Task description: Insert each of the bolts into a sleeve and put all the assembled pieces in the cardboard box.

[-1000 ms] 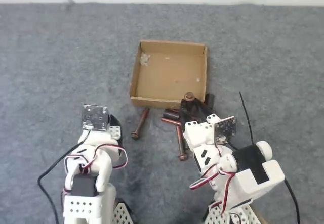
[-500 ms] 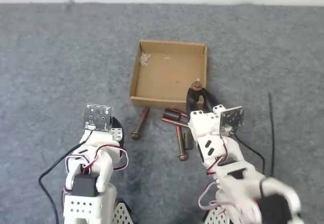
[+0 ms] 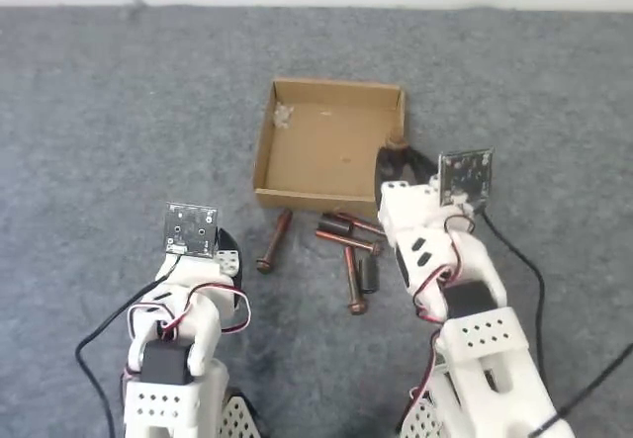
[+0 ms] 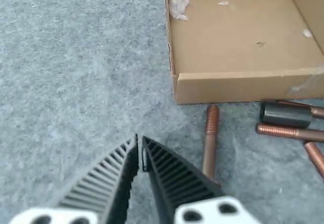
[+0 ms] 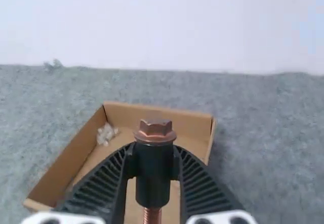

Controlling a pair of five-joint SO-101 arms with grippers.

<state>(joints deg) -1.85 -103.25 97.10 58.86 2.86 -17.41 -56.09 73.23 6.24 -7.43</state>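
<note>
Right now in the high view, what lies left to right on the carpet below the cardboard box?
The lone bolt → bolt with its head nearest the arms → loose black sleeve.

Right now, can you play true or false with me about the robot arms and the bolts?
1. The right end effector holds a bolt inside a sleeve. True.
2. The box has bolts in it. False: it has just a bit of white fluff.
3. The left end effector grips a bolt. False: it is shut on nothing, above the carpet.
4. Loose bolts lie on the carpet in front of the box. True.
</note>
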